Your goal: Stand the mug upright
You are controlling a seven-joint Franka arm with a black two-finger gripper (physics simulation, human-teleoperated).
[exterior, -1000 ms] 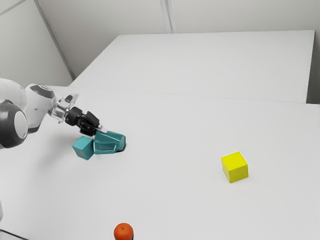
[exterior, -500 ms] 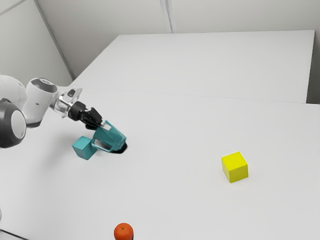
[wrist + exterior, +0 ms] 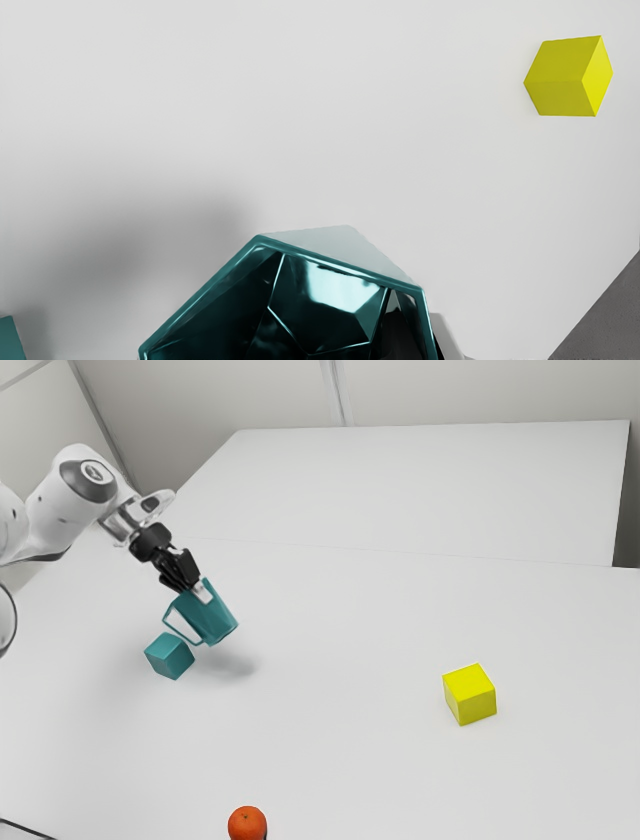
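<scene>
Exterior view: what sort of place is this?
Probably a simulated robot test cell or lab: plain pale walls, a broad white tabletop, and a robot arm holding a teal mug near simple props like the yellow cube.

Taking the teal cube (image 3: 169, 656) as landmark, the yellow cube (image 3: 470, 694) sits on the table (image 3: 350, 760) well apart from it, toward the exterior view's right, and the orange fruit (image 3: 247, 824) lies nearer that view's camera than it.

Teal mug (image 3: 325, 320), yellow cube (image 3: 562, 80) apart
</scene>
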